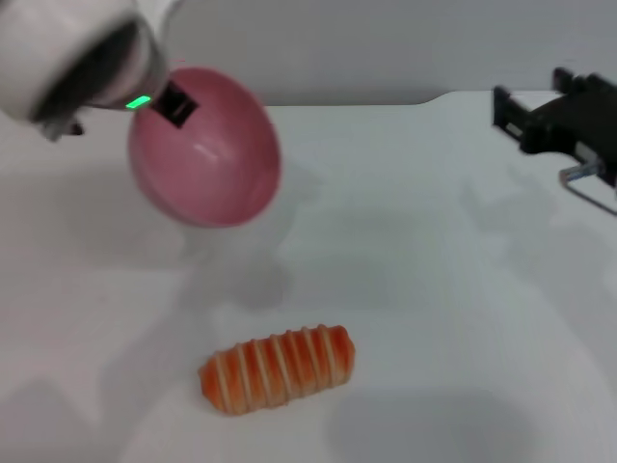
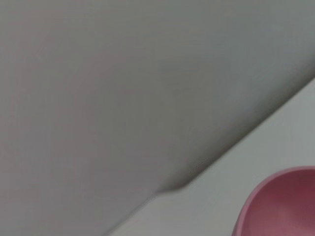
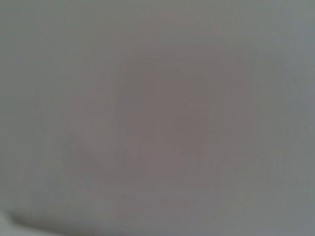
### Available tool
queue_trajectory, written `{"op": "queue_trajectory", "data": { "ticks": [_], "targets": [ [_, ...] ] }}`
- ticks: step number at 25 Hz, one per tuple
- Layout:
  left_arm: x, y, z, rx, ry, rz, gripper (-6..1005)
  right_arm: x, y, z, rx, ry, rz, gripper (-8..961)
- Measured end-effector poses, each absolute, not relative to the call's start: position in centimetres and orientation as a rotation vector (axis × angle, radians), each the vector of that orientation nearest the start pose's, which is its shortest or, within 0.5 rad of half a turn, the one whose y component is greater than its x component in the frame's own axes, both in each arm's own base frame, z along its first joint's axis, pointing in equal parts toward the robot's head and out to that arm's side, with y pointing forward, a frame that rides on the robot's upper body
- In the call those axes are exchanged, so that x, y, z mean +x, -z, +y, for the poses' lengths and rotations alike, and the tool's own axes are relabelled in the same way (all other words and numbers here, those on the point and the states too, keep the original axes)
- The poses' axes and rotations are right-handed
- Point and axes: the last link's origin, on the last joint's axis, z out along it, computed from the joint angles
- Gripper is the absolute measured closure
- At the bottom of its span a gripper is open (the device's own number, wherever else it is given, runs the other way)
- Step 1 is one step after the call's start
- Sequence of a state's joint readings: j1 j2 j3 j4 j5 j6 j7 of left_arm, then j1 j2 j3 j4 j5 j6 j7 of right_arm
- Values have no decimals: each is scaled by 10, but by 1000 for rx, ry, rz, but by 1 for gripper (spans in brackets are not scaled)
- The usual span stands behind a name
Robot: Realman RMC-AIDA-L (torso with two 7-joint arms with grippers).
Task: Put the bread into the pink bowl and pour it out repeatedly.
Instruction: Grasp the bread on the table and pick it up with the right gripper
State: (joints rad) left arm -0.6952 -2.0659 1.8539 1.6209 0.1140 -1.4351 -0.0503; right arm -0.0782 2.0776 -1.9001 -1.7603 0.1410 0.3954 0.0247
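bread (image 1: 278, 369) unobstructed, pink bowl (image 1: 205, 148) raised

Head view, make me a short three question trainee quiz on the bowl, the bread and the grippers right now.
1. True or false: the orange striped toy bread loaf lies inside the glossy pink plastic bowl.
2. Which gripper holds the bowl? A) left gripper B) right gripper C) neither
3. Fill in: the bowl is tipped over in the air, its rounded ____ facing the camera.

Key: 1 false, the loaf lies on the white table, stripes up. 2 A; the right one is moving at the picture's right edge. 3 underside.
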Motion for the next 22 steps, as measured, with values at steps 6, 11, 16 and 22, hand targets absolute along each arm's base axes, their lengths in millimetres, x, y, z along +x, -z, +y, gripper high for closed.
{"op": "queue_trajectory", "data": {
  "ticks": [6, 11, 16, 22],
  "targets": [
    [-131, -39, 382, -2008, -454, -791, 952, 157, 5, 294, -2056, -207, 849, 287],
    [-148, -50, 383, -1969, -451, -850, 952, 147, 37, 284, -2203, -158, 925, 288],
    [-148, -51, 386, -1967, -432, -841, 952, 128, 68, 279, -2330, -149, 923, 288],
    [-147, -51, 387, -1968, -423, -836, 952, 124, 94, 274, -2414, -147, 981, 288]
  ]
}}
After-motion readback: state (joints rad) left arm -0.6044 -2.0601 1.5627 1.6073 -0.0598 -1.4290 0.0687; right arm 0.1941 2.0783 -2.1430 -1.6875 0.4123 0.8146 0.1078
